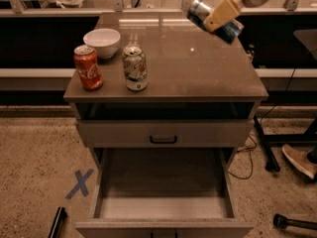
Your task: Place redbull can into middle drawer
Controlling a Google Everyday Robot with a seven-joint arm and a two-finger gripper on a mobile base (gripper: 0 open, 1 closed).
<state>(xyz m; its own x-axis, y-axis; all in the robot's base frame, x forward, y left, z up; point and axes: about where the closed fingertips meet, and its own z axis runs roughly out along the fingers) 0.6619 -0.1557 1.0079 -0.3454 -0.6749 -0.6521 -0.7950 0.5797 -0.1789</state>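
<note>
The redbull can (200, 13), blue and silver, is held tilted on its side in the air above the back right of the cabinet top (198, 68). My gripper (221, 15) is shut on the redbull can, its tan fingers (223, 11) across the can's middle. The arm comes in from the upper right. The middle drawer (161, 207) is pulled open at the bottom of the grey cabinet, its pale floor bare.
A red Coca-Cola can (88, 67) and a white-green can (134, 67) stand on the left of the top, with a white bowl (102, 42) behind them. A shut drawer with a black handle (163, 139) sits above the open one. A blue X (79, 183) marks the floor.
</note>
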